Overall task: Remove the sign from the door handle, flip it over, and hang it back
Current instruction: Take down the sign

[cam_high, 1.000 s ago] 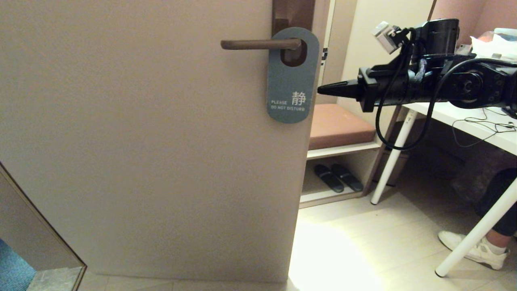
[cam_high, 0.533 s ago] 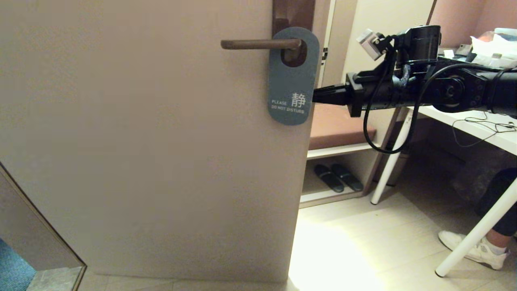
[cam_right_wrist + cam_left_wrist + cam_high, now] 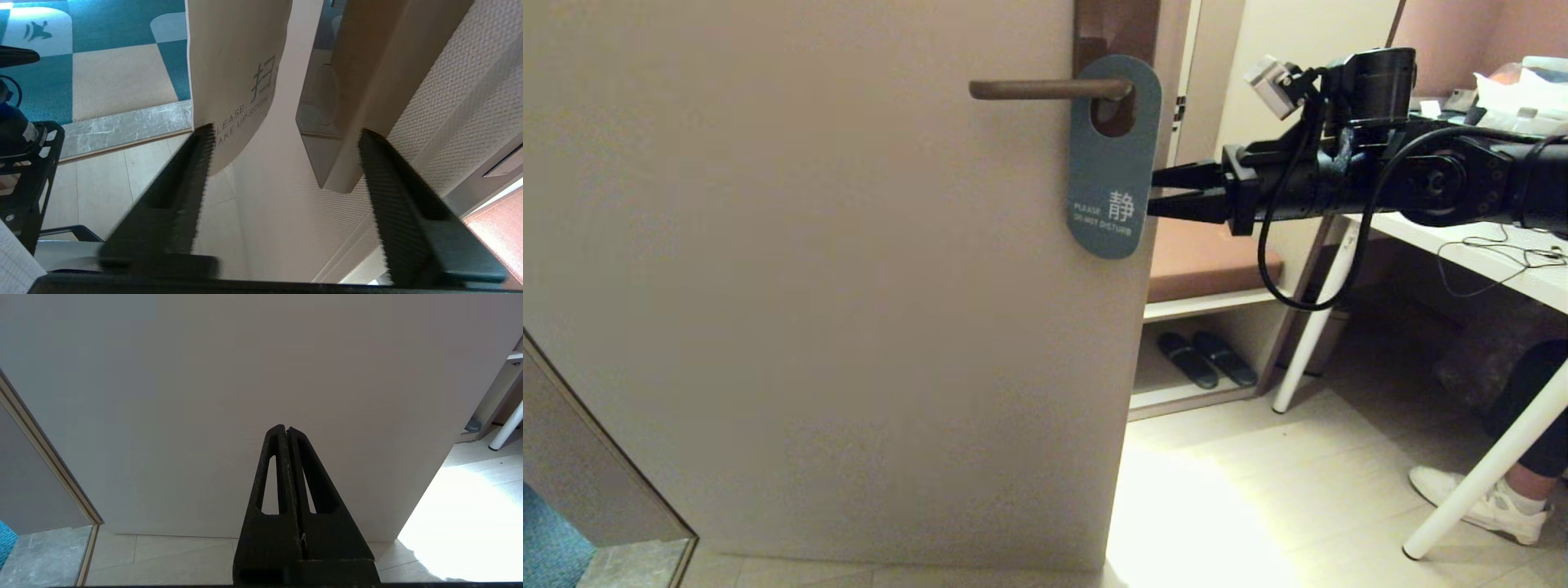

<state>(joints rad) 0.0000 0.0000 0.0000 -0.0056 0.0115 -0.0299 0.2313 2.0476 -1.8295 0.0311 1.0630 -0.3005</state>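
The sign hangs by its oval hole on the door handle, blue-grey "DO NOT DISTURB" face out, its lower end tilted slightly. The handle sits on a dark brown backplate. My right gripper is open at the sign's right edge, near its lower half. In the right wrist view the sign's pale "MAKE UP ROOM" face lies by one finger, with the gripper wide open. My left gripper is shut and empty, low, facing the door.
The door's free edge is just behind my right gripper's fingertips. Beyond it are a brown-cushioned bench, dark slippers, a white table with slanted legs, and a person's white shoe.
My right gripper has moved left to the sign's right edge and its fingers have opened. The sign's lower end has swung slightly and now hangs tilted.
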